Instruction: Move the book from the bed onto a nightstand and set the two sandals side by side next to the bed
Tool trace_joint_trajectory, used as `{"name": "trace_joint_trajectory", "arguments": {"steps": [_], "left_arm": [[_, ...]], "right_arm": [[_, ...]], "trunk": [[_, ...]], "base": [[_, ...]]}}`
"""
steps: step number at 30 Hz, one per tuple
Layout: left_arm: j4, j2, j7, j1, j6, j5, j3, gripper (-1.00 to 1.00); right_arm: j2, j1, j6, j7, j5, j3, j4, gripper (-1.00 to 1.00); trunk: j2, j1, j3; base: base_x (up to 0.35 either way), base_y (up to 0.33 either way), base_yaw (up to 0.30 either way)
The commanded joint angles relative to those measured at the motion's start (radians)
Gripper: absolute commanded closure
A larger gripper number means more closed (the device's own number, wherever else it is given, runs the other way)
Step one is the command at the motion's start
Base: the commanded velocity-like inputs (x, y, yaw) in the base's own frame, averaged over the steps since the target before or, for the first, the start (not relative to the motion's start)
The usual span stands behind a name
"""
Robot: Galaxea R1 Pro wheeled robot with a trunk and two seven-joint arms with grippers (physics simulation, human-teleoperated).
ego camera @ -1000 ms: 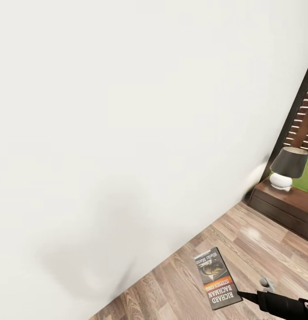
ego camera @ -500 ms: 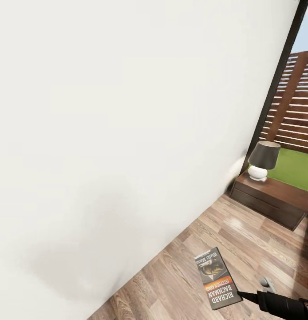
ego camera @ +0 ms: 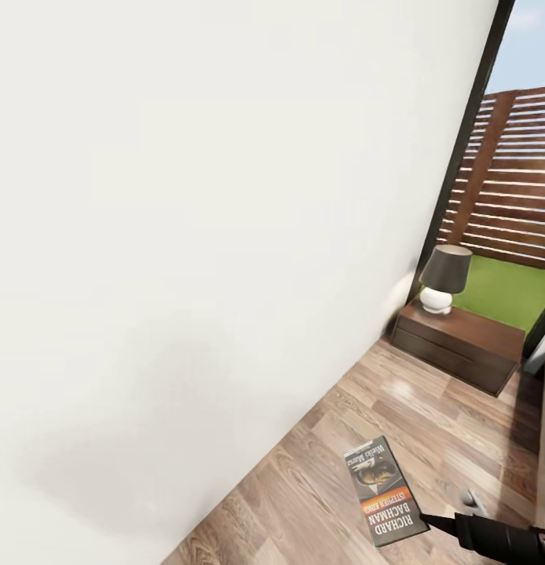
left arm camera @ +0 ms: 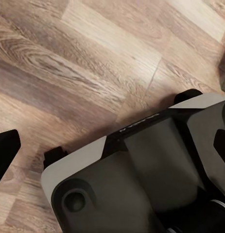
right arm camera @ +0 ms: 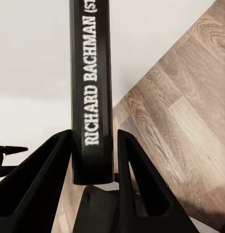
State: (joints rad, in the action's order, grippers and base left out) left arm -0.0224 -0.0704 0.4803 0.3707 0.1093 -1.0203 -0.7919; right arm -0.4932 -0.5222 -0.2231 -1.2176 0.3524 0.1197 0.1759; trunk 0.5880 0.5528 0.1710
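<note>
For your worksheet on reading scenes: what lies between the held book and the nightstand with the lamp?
In the head view, only bare wood floor lies between the book and the nightstand.

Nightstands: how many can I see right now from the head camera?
1. The nightstand stands against the white wall by the window, far right, with a lamp on its top. A second one may be outside the picture.

Right arm [ego camera: 500, 540] ran off the frame edge in the head view. Left gripper's fingers [left arm camera: 5, 151] were cropped; their spacing couldn't be judged. Nightstand [ego camera: 461, 345] drawer detail was too small.
</note>
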Motion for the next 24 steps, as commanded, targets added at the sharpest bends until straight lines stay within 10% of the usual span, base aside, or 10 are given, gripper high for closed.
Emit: {"name": "trace_joint_trajectory", "arguments": {"steps": [1,24], "left_arm": [[-0.001,0.0,0.003,0.001,0.004,-0.011,-0.007,-1.0],[-0.001,0.0,0.003,0.001,0.004,-0.011,-0.007,-1.0]], "right_arm": [[-0.001,-0.001,-0.01,-0.002,0.011,0.006,0.001,1.0],[-0.001,-0.001,-0.01,-0.002,0.01,0.006,0.001,1.0]], "trunk": [[0.001,0.001,0.002],[0.001,0.001,0.002]], "base": [[0.315,0.0,-0.007],[0.313,0.0,-0.001]]}}
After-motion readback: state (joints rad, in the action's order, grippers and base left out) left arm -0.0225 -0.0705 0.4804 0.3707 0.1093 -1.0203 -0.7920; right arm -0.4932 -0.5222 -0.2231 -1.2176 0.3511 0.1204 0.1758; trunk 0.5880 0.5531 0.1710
